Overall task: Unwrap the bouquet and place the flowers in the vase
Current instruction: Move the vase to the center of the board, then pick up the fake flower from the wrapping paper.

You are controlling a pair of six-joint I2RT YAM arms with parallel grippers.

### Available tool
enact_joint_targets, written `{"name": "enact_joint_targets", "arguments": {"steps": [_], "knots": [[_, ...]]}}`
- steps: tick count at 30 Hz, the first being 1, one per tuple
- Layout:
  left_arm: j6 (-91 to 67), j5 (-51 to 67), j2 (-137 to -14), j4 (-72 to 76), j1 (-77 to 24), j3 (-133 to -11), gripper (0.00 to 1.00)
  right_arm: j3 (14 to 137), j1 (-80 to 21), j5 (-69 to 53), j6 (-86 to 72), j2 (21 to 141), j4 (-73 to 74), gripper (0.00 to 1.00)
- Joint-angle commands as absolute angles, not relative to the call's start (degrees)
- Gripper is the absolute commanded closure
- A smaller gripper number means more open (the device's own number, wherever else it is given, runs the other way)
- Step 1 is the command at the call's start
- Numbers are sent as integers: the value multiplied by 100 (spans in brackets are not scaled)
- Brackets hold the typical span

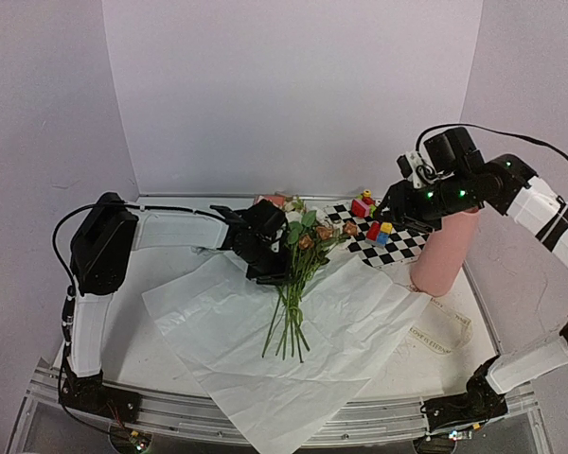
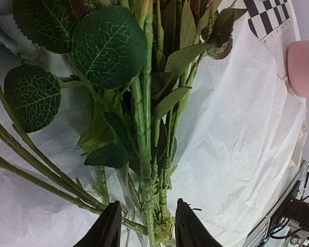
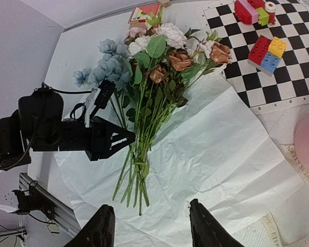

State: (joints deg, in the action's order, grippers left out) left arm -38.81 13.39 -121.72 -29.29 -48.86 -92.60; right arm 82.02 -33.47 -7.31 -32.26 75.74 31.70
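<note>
vase (image 1: 442, 255): mouth hidden behind right arm (image 1: 492, 184)
flowers (image 2: 144, 103): blooms cut off by top edge in left wrist view

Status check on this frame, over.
Left gripper open, astride stems. Right gripper open, empty, above paper. Flowers lying on unfolded paper; vase upright. Right arm crowds vase mouth.
</note>
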Motion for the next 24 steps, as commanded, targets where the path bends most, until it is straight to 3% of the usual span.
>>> {"name": "enact_joint_targets", "arguments": {"steps": [1, 13, 24], "knots": [[-3857, 1374, -12339, -2832, -4896, -9546, 65, 7976, -3576, -586, -3428, 7429, 2852, 49], [-3913, 1218, -12190, -2817, -4897, -9592, 91, 7746, -3653, -661, -3355, 7458, 2751, 49], [-4144, 955, -11357, -2804, -4915, -9215, 92, 7682, -3648, -944, -3242, 7525, 2652, 45]]}}
